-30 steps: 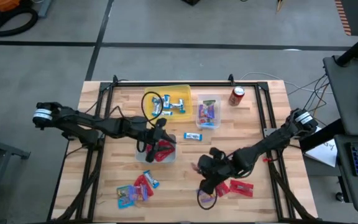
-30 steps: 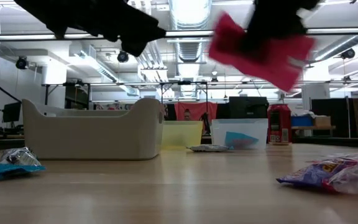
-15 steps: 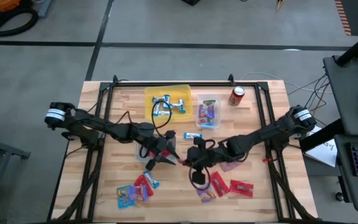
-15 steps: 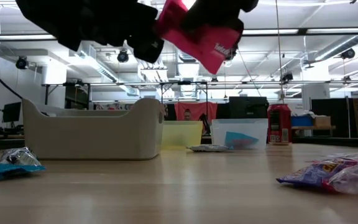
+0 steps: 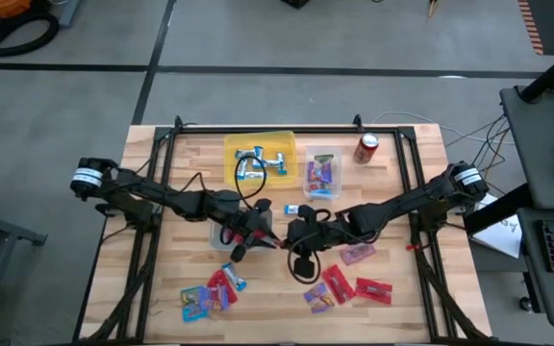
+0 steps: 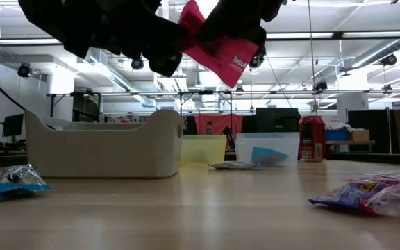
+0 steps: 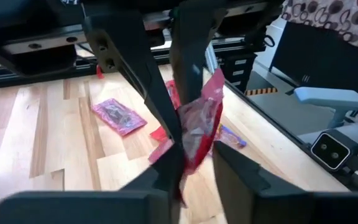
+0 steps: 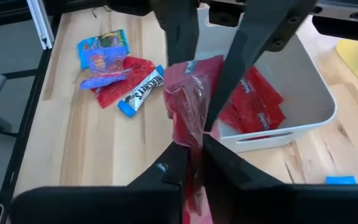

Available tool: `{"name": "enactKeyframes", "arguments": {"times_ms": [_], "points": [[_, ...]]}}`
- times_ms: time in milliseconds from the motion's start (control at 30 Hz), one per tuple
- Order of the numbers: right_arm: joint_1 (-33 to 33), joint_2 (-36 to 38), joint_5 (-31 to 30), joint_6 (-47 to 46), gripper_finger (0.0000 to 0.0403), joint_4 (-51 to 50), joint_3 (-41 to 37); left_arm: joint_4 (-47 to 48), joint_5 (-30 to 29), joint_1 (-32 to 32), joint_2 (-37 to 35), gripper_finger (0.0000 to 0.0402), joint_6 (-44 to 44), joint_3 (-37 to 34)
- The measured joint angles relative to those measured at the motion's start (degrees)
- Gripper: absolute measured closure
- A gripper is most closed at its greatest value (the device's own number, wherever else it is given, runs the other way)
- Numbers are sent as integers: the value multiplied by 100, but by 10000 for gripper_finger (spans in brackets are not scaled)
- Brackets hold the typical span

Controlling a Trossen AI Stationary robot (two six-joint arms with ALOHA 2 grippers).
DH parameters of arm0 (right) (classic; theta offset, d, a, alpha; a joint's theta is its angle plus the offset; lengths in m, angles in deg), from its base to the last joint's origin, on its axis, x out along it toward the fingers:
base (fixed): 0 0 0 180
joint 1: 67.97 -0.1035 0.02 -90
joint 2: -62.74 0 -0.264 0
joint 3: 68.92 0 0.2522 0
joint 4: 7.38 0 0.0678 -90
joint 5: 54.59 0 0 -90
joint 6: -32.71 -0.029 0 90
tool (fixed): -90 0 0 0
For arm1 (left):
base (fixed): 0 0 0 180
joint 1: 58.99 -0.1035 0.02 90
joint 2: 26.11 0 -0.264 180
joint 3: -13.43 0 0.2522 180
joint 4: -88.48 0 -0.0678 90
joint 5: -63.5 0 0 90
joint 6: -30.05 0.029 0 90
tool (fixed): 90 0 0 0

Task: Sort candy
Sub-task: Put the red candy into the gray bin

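- A red candy packet (image 8: 191, 102) hangs in midair beside the white bin (image 8: 303, 118), pinched by the right gripper (image 5: 291, 234) as the left gripper (image 5: 258, 235) jaws close on it.
- Red packets already fill that bin; loose candy (image 5: 210, 291) remains on the counter (image 5: 162, 288).

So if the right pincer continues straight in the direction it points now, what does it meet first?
Most likely the left pincer, which is closing on the same red packet from the opposite side. Beyond it lies the white bin; depth is uncertain.
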Motion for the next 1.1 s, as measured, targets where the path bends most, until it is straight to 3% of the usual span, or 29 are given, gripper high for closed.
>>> {"name": "enactKeyframes", "arguments": {"times_ms": [133,267,567,667,867,1100], "points": [[1,0,-25,-36,333,-2,0,39,-32,0,0,391,-52,0],[25,2,-31,-29,295,-35,0,184,-88,0,-22,392,-277,0],[39,98,-228,-10,227,-341,7,2590,-470,-7,-1138,400,-776,0],[39,98,-323,44,215,-340,7,3611,-640,-28,-1682,401,-1054,0],[80,98,-326,118,204,-302,7,5239,-1710,-35,-2349,401,-1716,2],[226,98,-329,127,204,-305,7,5767,-1569,-44,-2291,402,-2371,2]]}}
